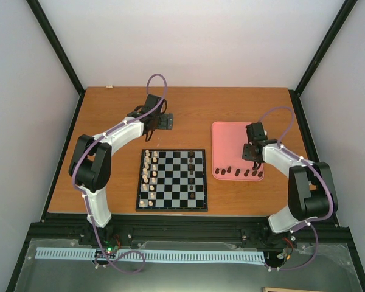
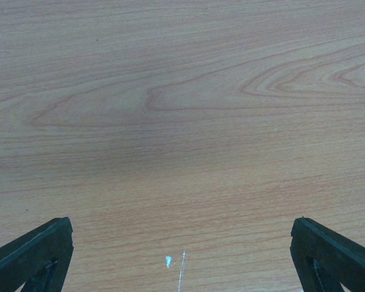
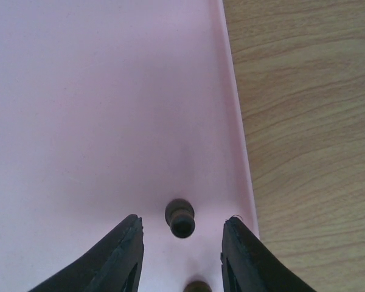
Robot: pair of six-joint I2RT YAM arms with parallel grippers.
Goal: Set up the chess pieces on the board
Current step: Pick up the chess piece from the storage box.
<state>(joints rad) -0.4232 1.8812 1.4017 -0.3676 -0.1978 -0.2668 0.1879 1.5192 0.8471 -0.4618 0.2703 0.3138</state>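
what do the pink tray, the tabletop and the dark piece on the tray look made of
Pink tray: probably plastic or silicone; flat uniform colour, matte, rounded edge.
Tabletop: wood or wood-look laminate; clear grain lines, smooth surface.
Dark chess piece: dark brown with a slight sheen; wood or plastic, too small to tell.

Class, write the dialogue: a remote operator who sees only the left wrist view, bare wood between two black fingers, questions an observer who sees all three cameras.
Operator: Where is the black-framed checkered chessboard?
Observer: It lies nearer the robot than the left gripper.
Operator: And the right gripper?
Observer: It is open over the pink rounded tray, its jaws either side of one dark brown chess piece without touching it.
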